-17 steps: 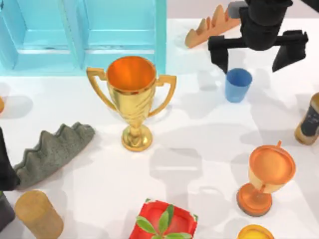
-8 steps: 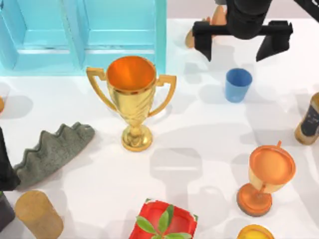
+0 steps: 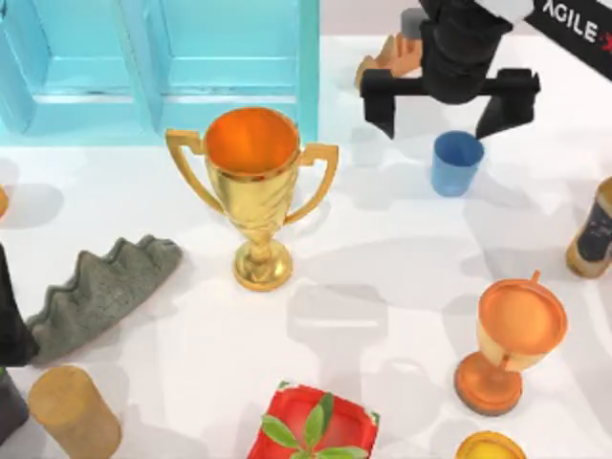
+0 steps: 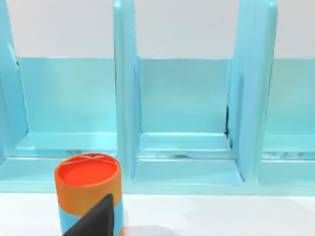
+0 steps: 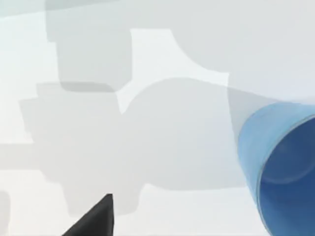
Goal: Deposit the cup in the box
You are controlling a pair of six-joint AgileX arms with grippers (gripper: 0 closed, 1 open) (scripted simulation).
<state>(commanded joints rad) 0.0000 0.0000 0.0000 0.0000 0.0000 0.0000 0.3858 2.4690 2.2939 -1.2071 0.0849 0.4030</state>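
At the near edge of the surface point(image 3: 402, 277) stand a red planter point(image 3: 314, 426) and an orange goblet point(image 3: 509, 344), both well clear of the work. Further back, the gold trophy point(image 3: 253, 182) stands upright between the cup and the box's front. The blue cup point(image 3: 455, 163) sits upright on the surface at the right, mouth open upward, apart from everything. Just beyond it, the right end effector point(image 3: 449, 96) hangs with its fingers spread wide, probably so they can straddle the cup's sides; nothing is gripped yet. Farthest back, at the left, the turquoise box point(image 3: 163, 67) waits with open compartments. The left end effector point(image 4: 96, 221) is parked at the left edge, fingers' state unclear.
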